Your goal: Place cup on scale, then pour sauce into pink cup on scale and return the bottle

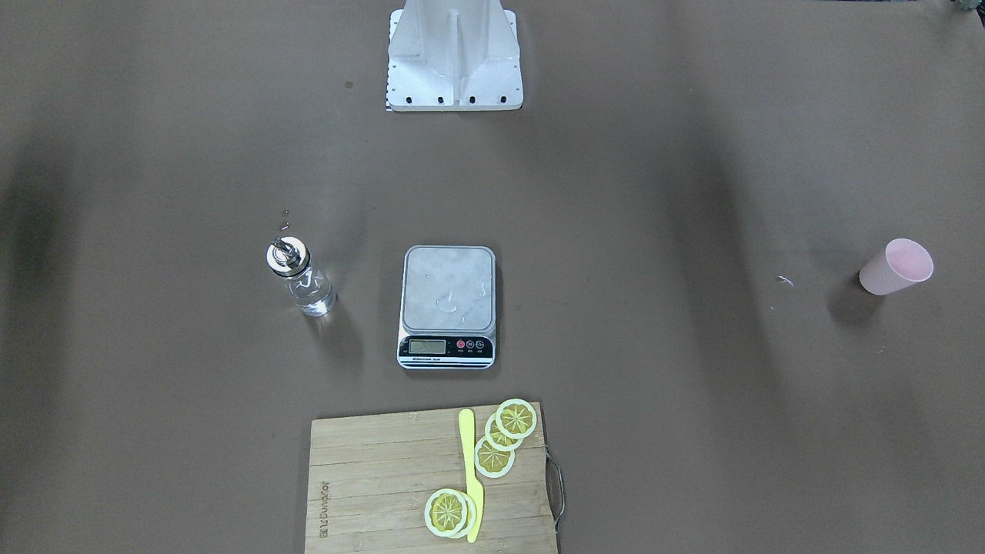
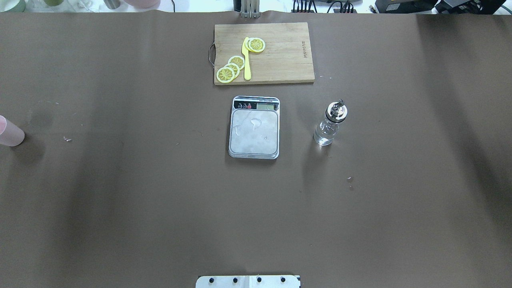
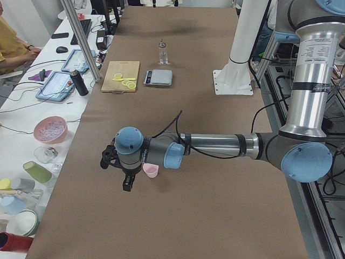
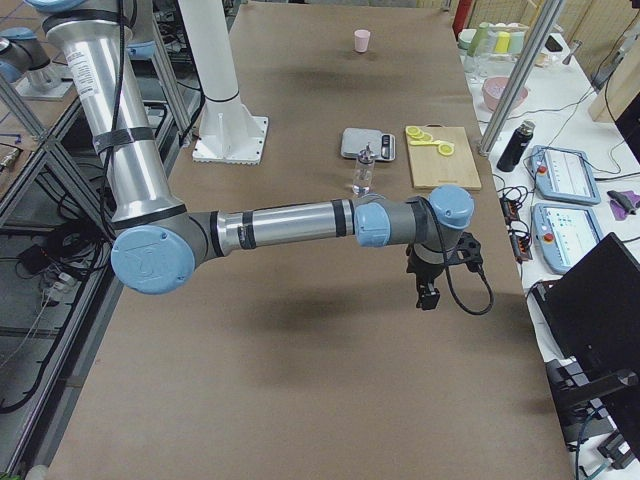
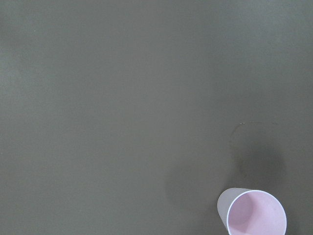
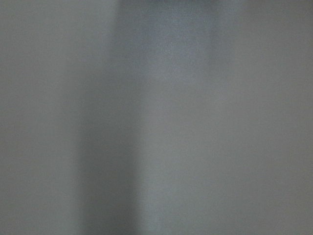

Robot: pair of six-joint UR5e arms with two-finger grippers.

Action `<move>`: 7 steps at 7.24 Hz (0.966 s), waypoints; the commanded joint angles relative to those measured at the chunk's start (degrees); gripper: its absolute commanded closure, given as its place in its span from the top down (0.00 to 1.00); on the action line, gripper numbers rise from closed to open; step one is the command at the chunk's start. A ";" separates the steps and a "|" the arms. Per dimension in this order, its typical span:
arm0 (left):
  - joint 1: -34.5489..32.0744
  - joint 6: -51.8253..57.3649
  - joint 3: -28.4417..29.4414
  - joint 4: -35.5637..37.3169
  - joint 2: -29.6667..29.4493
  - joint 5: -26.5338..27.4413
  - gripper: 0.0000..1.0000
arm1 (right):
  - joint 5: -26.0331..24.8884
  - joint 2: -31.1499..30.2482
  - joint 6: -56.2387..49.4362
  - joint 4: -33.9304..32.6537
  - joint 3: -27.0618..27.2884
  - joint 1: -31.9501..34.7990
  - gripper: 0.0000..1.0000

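Task looks unstarted. The cup [image 1: 895, 267] stands upright far out at the robot's left end of the tabletop [image 1: 692, 431], well apart from the scale [image 1: 447, 296] at centre. The bottle [image 1: 302, 278] stands upright near the scale on the robot's right, with clear sauce [image 1: 312, 295] in its lower part. The left end effector [image 3: 127, 186] hangs close by the cup. It shows only in the side view, and it's open. Also open is the right end effector [image 4: 428, 296], which is out over bare tabletop. Risks as I read them: the left wrist view has the cup down in its bottom-right corner, so the tool probably isn't lined up. A descent from here could clip the rim and tip the cup. It looks light and thin-walled, so a hard squeeze may buckle it. It's a long carry to the scale, and the platform has water droplets [image 1: 454, 302] on it, so the cup could skid on release. The liquid looks thin, so a fast tilt may overshoot the narrow cup. Watch the cutting board [image 1: 385, 477] just beyond the scale.
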 commanded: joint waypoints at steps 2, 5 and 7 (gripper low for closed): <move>-0.17 -0.02 -5.08 -1.03 1.07 0.61 0.98 | 0.00 -0.01 0.00 0.00 0.00 0.00 1.00; 0.09 -2.72 -5.92 -2.90 1.26 6.69 0.98 | 0.00 0.08 0.09 0.00 0.00 0.00 1.00; 0.09 -6.23 -3.71 -2.62 1.78 -2.94 0.98 | 0.00 0.08 0.00 0.00 0.00 0.00 1.00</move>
